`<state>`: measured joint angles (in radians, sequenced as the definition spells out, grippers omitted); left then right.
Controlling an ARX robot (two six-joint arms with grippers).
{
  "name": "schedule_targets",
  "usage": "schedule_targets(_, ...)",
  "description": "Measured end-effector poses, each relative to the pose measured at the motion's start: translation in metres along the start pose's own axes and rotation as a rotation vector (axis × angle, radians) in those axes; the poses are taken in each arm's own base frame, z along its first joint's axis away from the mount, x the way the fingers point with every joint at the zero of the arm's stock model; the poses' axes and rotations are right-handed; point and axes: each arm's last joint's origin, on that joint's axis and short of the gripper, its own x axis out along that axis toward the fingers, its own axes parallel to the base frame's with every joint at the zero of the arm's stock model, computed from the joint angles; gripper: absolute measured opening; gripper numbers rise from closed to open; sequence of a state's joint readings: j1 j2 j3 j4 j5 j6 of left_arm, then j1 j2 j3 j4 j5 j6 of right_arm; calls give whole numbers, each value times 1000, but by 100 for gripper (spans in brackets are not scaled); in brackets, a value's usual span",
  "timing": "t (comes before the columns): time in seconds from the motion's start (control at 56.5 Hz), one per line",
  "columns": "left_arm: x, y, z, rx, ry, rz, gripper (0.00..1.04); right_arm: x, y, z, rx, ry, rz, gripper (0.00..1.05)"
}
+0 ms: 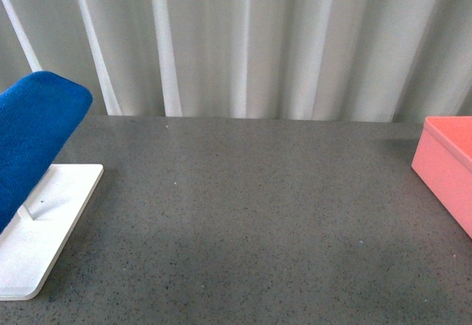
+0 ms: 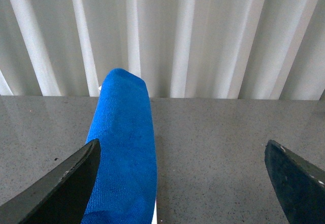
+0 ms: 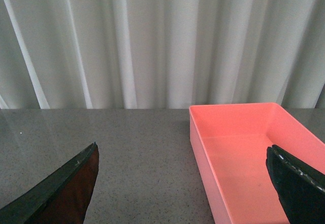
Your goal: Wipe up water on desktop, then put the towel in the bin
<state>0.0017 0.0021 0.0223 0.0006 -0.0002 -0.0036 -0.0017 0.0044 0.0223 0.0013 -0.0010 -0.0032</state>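
Though apart, one towel [image 1: 33,137], one bin [image 1: 450,163] (pink).

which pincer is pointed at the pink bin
The right pincer: the pink bin lies just ahead of it, whereas the left pincer faces the blue towel.

You have the bright blue fuzzy microfibre towel [image 1: 33,141] above the flat white tray [image 1: 44,244] at the far left of the dark grey speckled desktop [image 1: 258,214], and the salmon-pink rectangular plastic bin [image 1: 446,166] at the far right.
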Motion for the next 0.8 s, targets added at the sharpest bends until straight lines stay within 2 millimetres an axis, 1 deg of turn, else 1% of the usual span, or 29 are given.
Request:
schedule_targets(0.053, 0, 0, 0, 0, 0, 0, 98, 0, 0, 0, 0, 0, 0, 98)
schedule_targets(0.142, 1, -3, -6, -91, 90, -142, 98, 0, 0, 0, 0, 0, 0, 98)
schedule_targets(0.248, 2, -8, -8, -123, 130, -197, 98, 0, 0, 0, 0, 0, 0, 98)
schedule_targets(0.319, 8, -9, -2, -113, 99, -211, 98, 0, 0, 0, 0, 0, 0, 98)
schedule_targets(0.372, 16, -10, 7, -108, 74, -220, 98, 0, 0, 0, 0, -1, 0, 98)
schedule_targets(0.46, 38, -10, 26, -75, 31, -211, 98, 0, 0, 0, 0, -1, 0, 98)
schedule_targets(0.513, 59, -11, 39, -50, 14, -206, 98, 0, 0, 0, 0, -1, 0, 98)
schedule_targets(0.531, 62, -12, 41, -48, 12, -206, 98, 0, 0, 0, 0, 0, 0, 98)
schedule_targets(0.584, 86, -14, 51, -14, 23, -216, 98, 0, 0, 0, 0, -1, 0, 98)
schedule_targets(0.602, 90, -14, 52, -9, 29, -216, 98, 0, 0, 0, 0, -1, 0, 98)
schedule_targets(0.655, 116, -16, 57, 16, 79, -213, 98, 0, 0, 0, 0, 0, 0, 98)
schedule_targets(0.673, 120, -16, 57, 25, 88, -215, 98, 0, 0, 0, 0, 0, 0, 98)
schedule_targets(0.708, 138, -17, 58, 50, 131, -220, 98, 0, 0, 0, 0, -1, 0, 98)
schedule_targets(0.726, 142, -18, 58, 57, 141, -218, 98, 0, 0, 0, 0, -1, 0, 98)
schedule_targets(0.779, 169, -18, 59, 95, 198, -216, 98, 0, 0, 0, 0, 0, 0, 98)
schedule_targets(0.796, 173, -18, 60, 108, 207, -218, 98, 0, 0, 0, 0, -1, 0, 98)
